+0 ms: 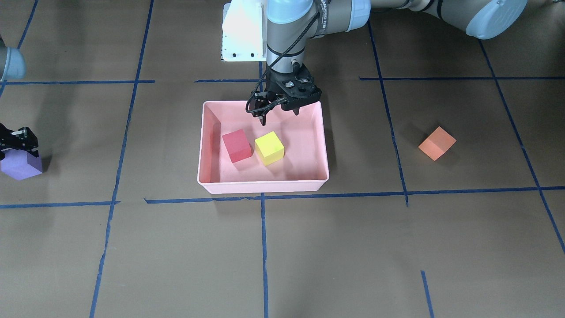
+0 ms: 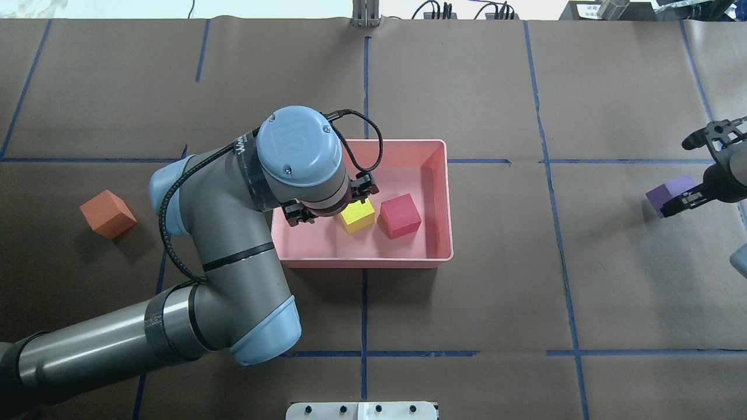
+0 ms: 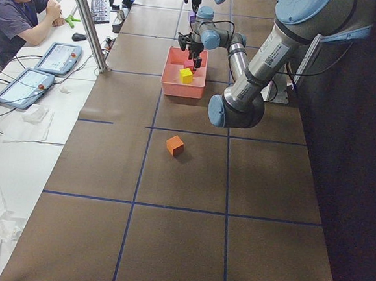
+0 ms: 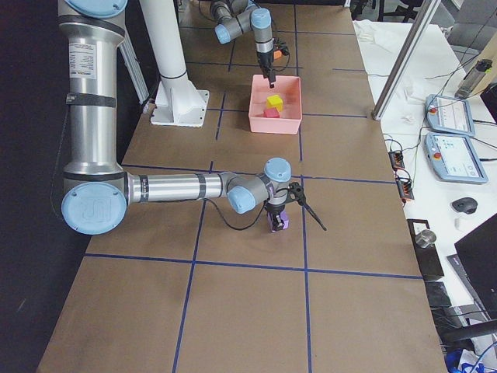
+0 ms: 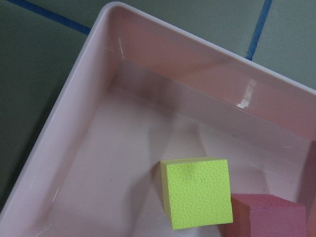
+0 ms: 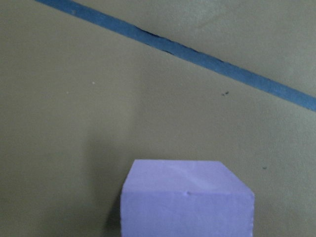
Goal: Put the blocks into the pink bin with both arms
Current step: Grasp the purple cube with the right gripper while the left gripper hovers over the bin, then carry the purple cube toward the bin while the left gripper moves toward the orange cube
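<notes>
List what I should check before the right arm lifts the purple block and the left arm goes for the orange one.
1. Left jaws open and empty above the bin: ok.
2. Red block and yellow block lying inside the bin: ok.
3. Orange block flat on the table, outside the bin, untouched: ok.
4. Right jaws shut on the purple block: ok.
5. Purple block centred between the right jaws: cannot tell.

Bright, even light; soft shadows; glare on pink bin (image 5: 245,94) wall; right wrist view blurry.
</notes>
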`<action>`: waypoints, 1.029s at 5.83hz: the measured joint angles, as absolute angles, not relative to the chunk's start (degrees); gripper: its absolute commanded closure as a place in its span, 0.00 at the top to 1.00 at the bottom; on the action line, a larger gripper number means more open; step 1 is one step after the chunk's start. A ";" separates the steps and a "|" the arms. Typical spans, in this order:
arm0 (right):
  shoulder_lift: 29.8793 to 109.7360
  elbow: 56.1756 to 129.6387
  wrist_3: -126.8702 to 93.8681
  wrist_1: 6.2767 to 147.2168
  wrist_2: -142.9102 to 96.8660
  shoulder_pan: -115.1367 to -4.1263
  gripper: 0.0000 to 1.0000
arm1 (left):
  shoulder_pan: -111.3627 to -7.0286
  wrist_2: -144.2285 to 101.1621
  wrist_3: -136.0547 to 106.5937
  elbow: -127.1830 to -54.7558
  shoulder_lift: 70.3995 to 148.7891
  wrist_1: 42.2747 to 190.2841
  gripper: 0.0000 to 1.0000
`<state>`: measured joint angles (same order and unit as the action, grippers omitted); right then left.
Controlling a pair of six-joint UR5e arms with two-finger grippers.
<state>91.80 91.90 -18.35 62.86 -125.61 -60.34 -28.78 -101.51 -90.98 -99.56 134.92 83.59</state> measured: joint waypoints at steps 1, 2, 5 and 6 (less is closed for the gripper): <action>90.51 93.50 -18.79 63.54 -126.90 -60.36 0.35 | -28.96 -101.86 -85.37 -102.95 131.61 83.47 1.00; 88.19 94.89 -19.80 65.90 -127.64 -60.37 0.35 | -29.55 -102.80 -77.64 -107.92 126.73 83.09 1.00; 76.86 99.16 -28.12 78.68 -128.08 -58.50 0.35 | -38.89 -111.95 -52.24 -115.12 115.51 82.41 1.00; 72.10 99.86 -31.83 82.80 -127.90 -56.69 0.35 | -43.94 -115.93 -43.28 -115.66 111.73 82.69 1.00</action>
<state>72.10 99.86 -31.83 82.80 -127.90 -56.69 -43.94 -115.93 -43.28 -115.66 111.73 82.69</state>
